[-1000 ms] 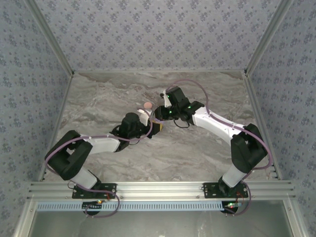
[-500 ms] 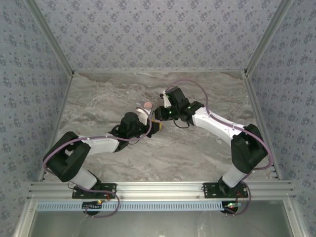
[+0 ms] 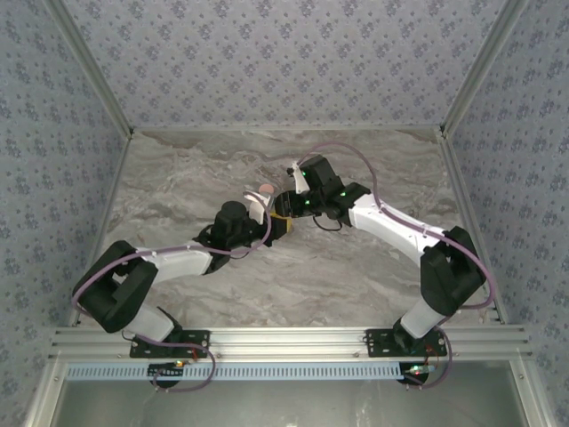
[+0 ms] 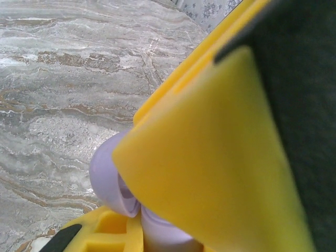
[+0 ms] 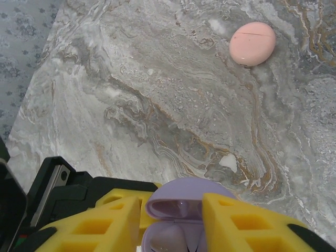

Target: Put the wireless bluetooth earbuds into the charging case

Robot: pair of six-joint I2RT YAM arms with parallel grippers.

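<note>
Surrounding lilac case (image 5: pixel 178 193): bare marble table (image 5: pixel 157 79).

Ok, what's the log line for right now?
left gripper: shut on open purple case | right gripper: open above it | pink case: closed on table

Two robot arms are reaching inward, their grippers meeting tip to tip at the centre of the workspace.

The left arm (image 3: pixel 178 260) is folding at its elbow on the far left and stretching its forearm rightward. The left gripper (image 4: pixel 134 202) is clamping its yellow fingers (image 4: pixel 210 157) on a lavender case (image 4: pixel 105 173). The right arm (image 3: pixel 391 227) is bending at the far right and angling its forearm leftward. The right gripper (image 5: pixel 171 220) is holding its fingers apart, one on each side of that case's raised lid.
</note>
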